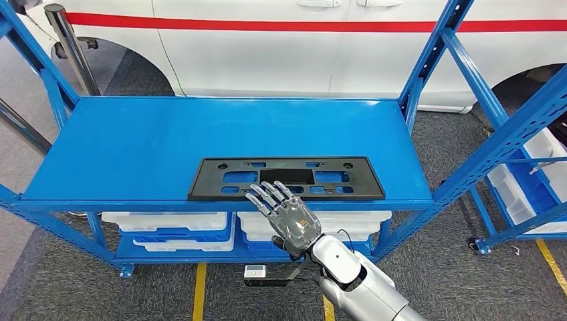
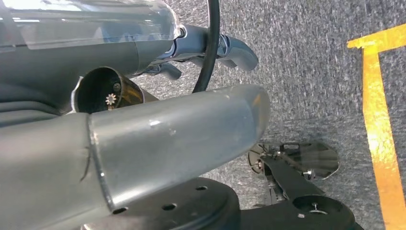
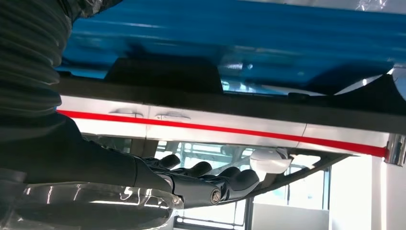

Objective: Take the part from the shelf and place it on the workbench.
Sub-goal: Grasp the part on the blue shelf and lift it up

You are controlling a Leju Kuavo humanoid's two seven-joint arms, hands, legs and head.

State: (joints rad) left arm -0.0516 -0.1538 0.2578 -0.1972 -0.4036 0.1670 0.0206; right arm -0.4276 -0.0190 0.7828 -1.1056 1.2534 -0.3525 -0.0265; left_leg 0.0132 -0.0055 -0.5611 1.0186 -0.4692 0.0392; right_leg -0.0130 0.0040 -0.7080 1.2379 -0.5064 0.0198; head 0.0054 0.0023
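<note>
I judged the task barely begun: the black part [image 1: 287, 178] lay flat near the front edge of the blue shelf [image 1: 134, 144], not lifted. My right robot hand [image 1: 284, 212] reached over that edge, fingers spread and holding nothing (fingertips at the part's near rim). Behind stood a white car [image 1: 281, 47]; grey carpet [image 1: 60, 281] with yellow lines [image 1: 199, 291] lay below.

A white car body [image 1: 267, 47] with a red stripe [image 1: 301, 26] spans twelve o'clock. Grey carpeted floor [image 1: 67, 287] carries yellow tape lines [image 1: 198, 294] at six o'clock. White bins [image 1: 167, 224] sit low on the blue rack; another blue rack [image 1: 528, 174] stands at three o'clock.
</note>
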